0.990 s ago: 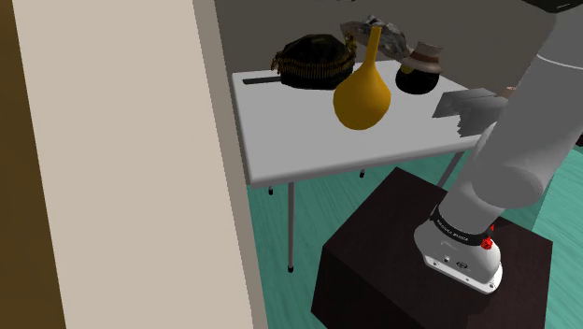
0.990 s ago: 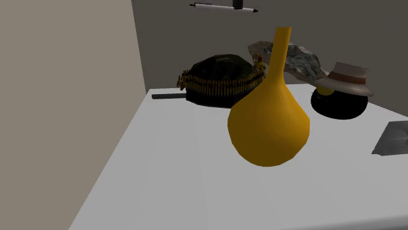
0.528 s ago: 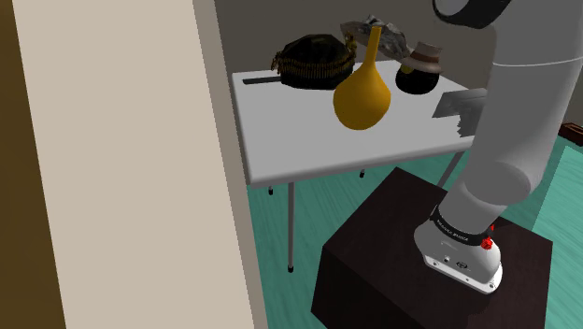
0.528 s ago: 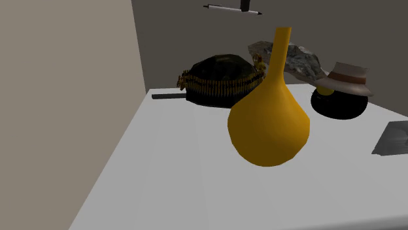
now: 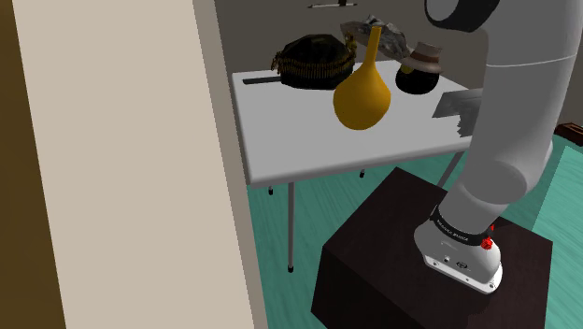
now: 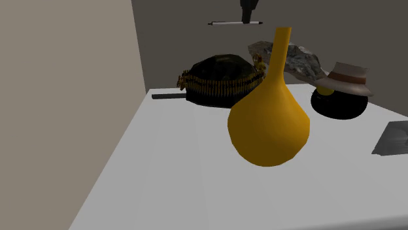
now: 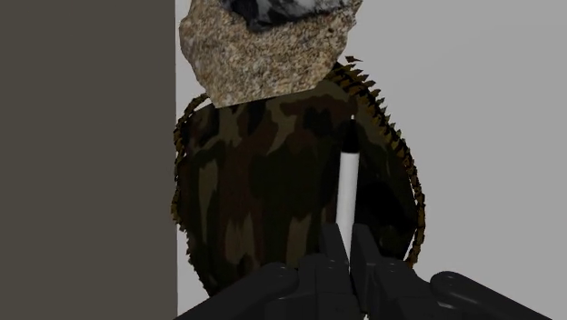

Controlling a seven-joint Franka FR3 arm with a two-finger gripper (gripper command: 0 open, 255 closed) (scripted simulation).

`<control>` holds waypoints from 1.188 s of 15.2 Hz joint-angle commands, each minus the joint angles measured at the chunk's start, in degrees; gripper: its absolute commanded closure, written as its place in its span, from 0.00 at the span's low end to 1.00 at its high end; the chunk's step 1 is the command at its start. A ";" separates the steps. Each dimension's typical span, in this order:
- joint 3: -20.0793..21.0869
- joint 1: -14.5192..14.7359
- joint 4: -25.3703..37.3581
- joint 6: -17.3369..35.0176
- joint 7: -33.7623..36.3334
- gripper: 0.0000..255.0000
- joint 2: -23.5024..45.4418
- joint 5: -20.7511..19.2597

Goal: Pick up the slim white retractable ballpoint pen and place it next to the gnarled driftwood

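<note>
My gripper [image 6: 247,18] hangs in the air above the back of the white table [image 6: 170,170], shut on the slim white pen [image 6: 230,23], which lies level and sticks out to the second exterior view's left. In the wrist view the pen [image 7: 345,186] reaches forward from between the clasping fingers [image 7: 329,259], its dark tip over a camouflage helmet [image 7: 273,200]. The rough grey-brown driftwood [image 7: 273,45] lies just beyond that helmet. The driftwood [image 6: 297,59] sits at the table's back edge, below the pen and toward the second exterior view's right. The pen [image 5: 325,6] also shows small at the shoulder view's top.
A tall yellow gourd vase [image 6: 268,124] stands mid-table in front of the driftwood. The camouflage helmet [image 6: 219,78] has a bullet belt around it. A small hat on a black base [image 6: 340,88], a grey flat sheet [image 6: 392,138] and a dark strip [image 6: 169,96] also lie there. A beige wall [image 5: 121,159] closes off the shoulder view's left.
The gripper has come down with the pen and shifted a little toward the second exterior view's right. The arm has swung in over the table in the shoulder view.
</note>
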 commanded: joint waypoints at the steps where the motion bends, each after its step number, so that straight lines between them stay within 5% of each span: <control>1: -0.02 0.72 -3.96 2.57 0.27 1.00 -1.47 -0.65; 18: 0.20 3.34 -25.51 18.48 2.38 1.00 -7.29 -3.46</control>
